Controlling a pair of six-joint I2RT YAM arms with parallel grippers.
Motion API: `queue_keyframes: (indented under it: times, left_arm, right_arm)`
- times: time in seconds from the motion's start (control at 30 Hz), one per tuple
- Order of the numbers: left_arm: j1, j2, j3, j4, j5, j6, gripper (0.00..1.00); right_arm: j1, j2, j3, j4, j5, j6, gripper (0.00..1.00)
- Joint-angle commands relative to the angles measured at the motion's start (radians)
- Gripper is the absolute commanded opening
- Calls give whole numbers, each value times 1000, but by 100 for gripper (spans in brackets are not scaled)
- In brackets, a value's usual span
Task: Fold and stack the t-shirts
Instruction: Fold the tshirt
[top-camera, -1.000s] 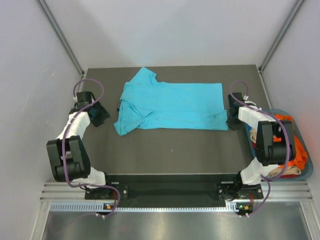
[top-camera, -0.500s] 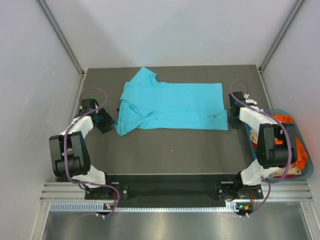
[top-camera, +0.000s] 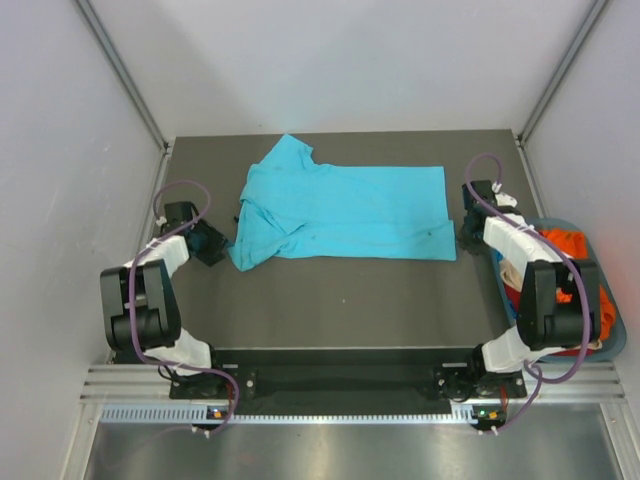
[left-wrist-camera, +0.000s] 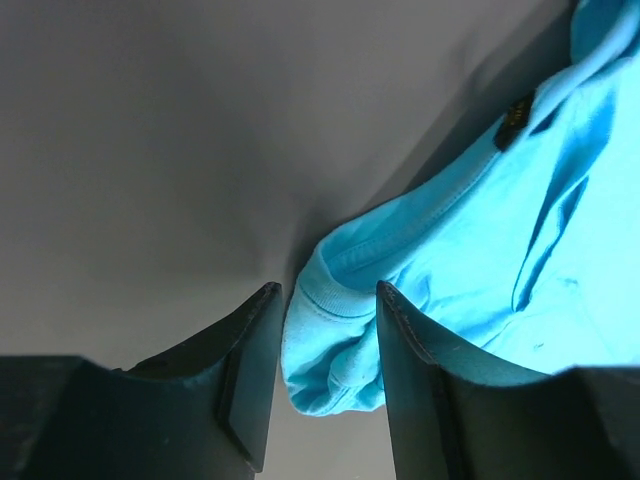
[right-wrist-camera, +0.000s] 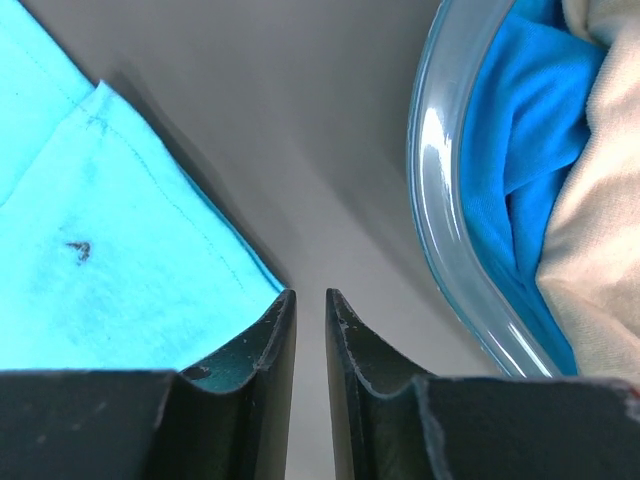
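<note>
Since a second ago the left arm has swung in toward the shirt, so that the left gripper (left-wrist-camera: 327, 288) now sits low on the dark table (top-camera: 330, 300) at the garment's near-left corner. Its fingers stand apart with the rolled sleeve hem lying in the gap between them (not visibly squeezed from either side). The turquoise t-shirt (top-camera: 350, 212) has not shifted: it lies spread flat across the far middle of the table, collar end to the left, straight hem to the right, one sleeve poking toward the back. At its near-right corner the right gripper (right-wrist-camera: 309, 295), clamped there a moment earlier, has let go. Its jaws are parted by a narrow slit with nothing in it, the cloth's corner just beside the left finger. Right of that stands the blue-grey basket (top-camera: 618, 335), holding an orange shirt (top-camera: 568, 240), a beige shirt (right-wrist-camera: 595, 220) and blue cloth (right-wrist-camera: 510, 130).
</note>
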Motion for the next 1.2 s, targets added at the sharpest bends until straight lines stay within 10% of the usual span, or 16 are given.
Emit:
queue_keyframes:
  times: [0.0, 0.2, 0.33, 0.93, 1.17]
  left_arm:
    - [4, 9, -27, 82, -5, -61, 47]
    - [4, 57, -27, 109, -8, -89, 36]
    - [-4, 43, 21, 82, -64, -36, 1]
    - [-160, -90, -36, 4, -345, 57, 0]
    - [-191, -37, -11, 37, -241, 109, 3]
  right_arm:
    - [0, -47, 23, -5, 0, -6, 18]
    - [0, -57, 32, -11, 0, -13, 18]
    - [0, -63, 38, -14, 2, -16, 17]
    - [2, -52, 31, -4, -12, -13, 17]
    - [0, -49, 31, 3, -29, -13, 17]
